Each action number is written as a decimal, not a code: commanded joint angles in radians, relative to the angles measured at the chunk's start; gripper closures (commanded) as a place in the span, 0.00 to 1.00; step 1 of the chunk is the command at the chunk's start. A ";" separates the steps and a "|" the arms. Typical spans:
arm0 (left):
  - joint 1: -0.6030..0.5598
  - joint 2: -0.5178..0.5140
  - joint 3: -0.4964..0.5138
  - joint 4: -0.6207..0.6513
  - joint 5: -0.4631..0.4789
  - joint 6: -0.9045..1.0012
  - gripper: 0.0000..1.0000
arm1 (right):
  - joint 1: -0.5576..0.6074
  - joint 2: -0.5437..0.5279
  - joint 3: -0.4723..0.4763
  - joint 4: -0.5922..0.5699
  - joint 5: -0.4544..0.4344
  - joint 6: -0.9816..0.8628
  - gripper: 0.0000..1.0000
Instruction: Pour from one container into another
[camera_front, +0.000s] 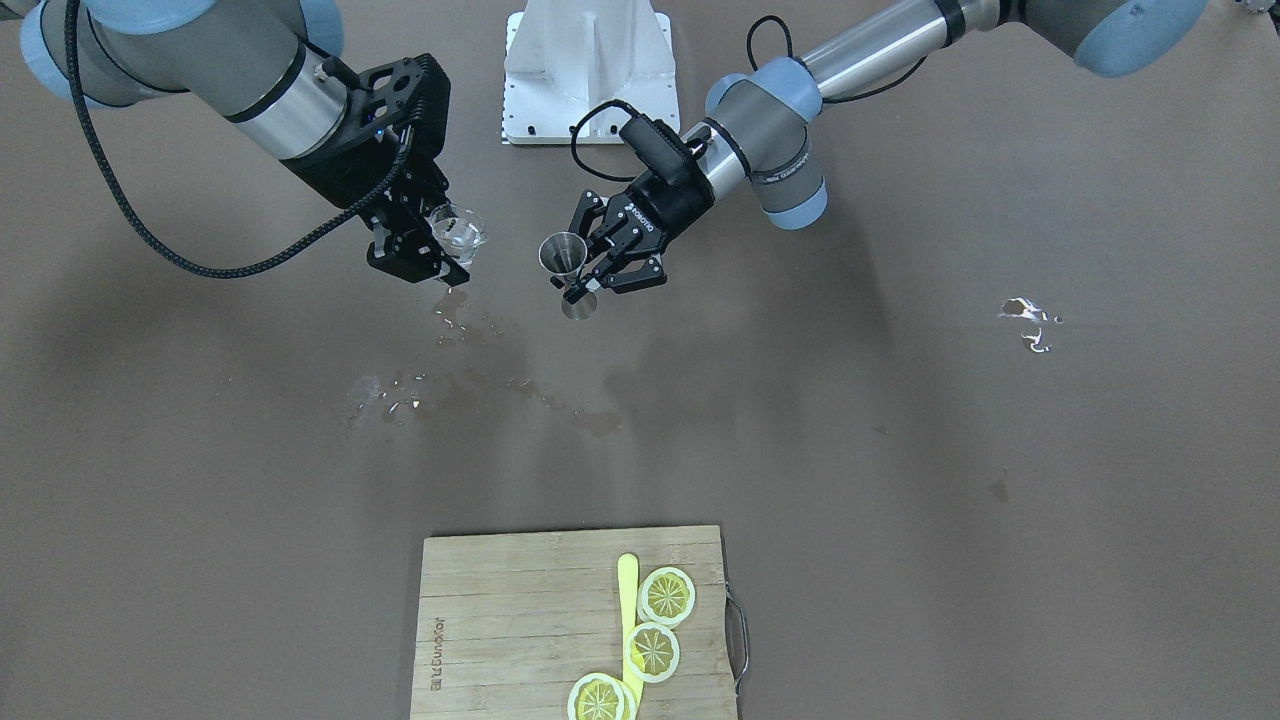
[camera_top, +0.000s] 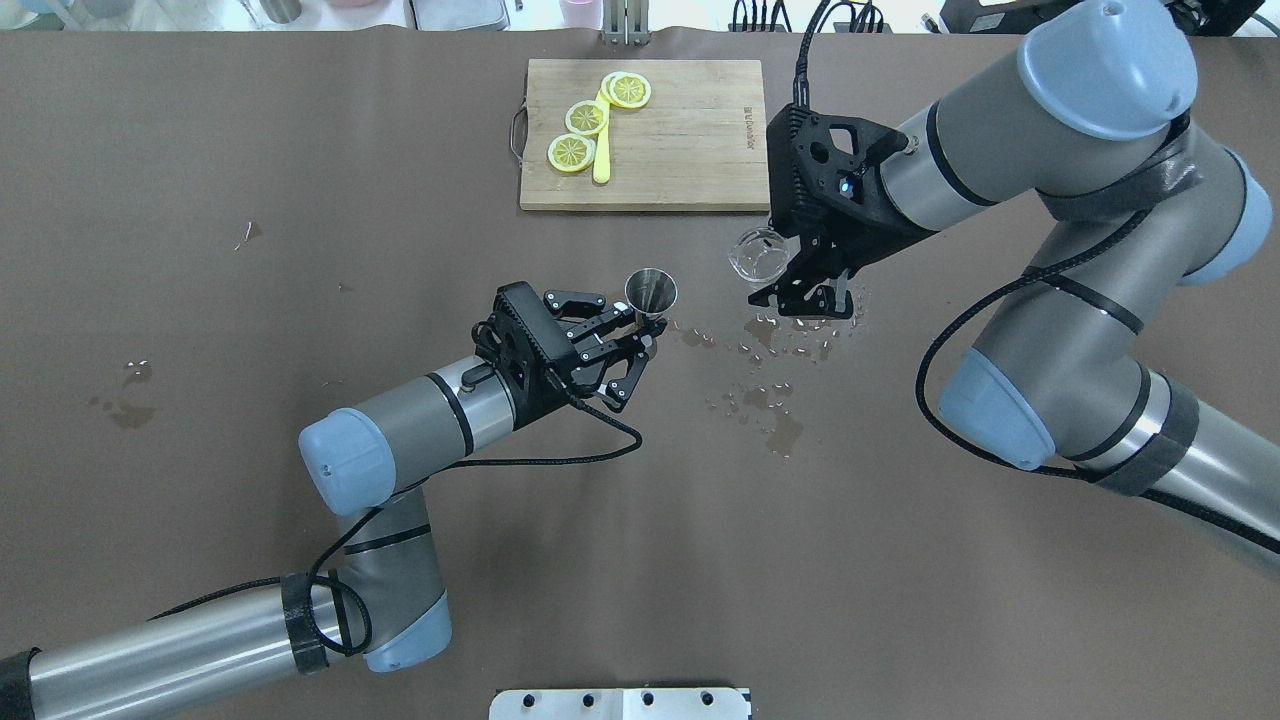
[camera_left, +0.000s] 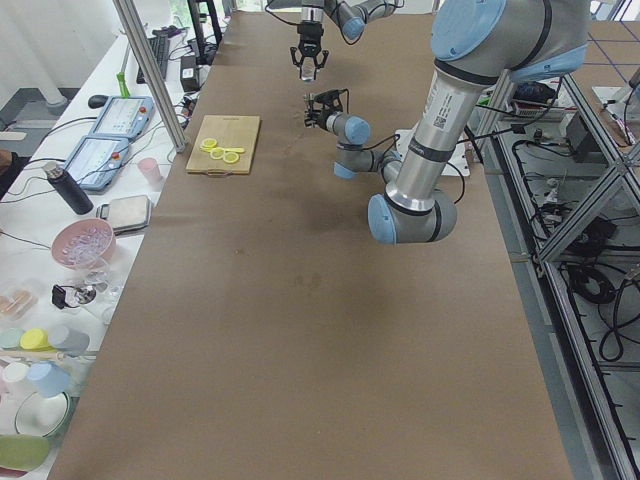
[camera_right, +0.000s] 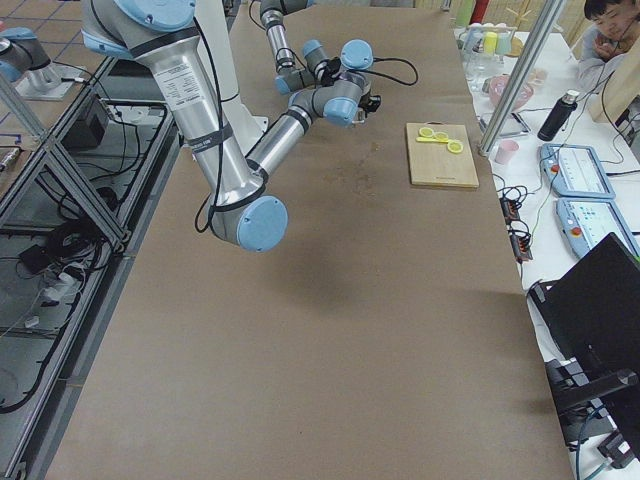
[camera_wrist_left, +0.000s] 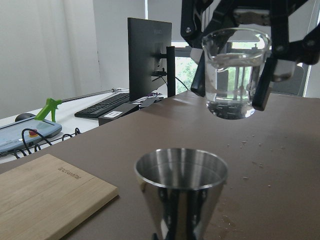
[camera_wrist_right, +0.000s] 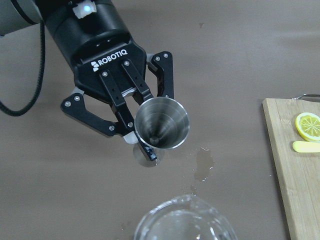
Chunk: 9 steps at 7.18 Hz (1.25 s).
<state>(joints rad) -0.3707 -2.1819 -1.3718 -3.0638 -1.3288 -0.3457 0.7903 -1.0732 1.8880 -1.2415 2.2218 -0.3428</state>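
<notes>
Steel jigger pinched in my left gripper sits apart from the water-filled beaker my right gripper clamps, so tipping now I'd likely miss its narrow mouth.

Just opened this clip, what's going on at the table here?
The left gripper holds a metal measuring cup upright. The right gripper holds a glass of clear liquid close beside it, a little higher and level, so nothing is pouring at this moment. Spilled drops lie on the table near both. A cutting board with lemon slices sits apart, untouched.
</notes>
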 joint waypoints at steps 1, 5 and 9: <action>0.001 -0.001 0.000 0.002 0.000 0.001 1.00 | -0.003 0.009 0.003 -0.036 0.004 -0.002 1.00; -0.002 0.010 -0.007 -0.015 -0.001 -0.001 1.00 | -0.020 0.050 -0.003 -0.102 0.009 -0.002 1.00; 0.000 0.011 -0.007 -0.026 -0.003 -0.001 1.00 | -0.029 0.091 -0.016 -0.161 0.010 0.004 1.00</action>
<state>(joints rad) -0.3714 -2.1708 -1.3786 -3.0879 -1.3303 -0.3459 0.7625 -0.9907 1.8788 -1.3953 2.2319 -0.3427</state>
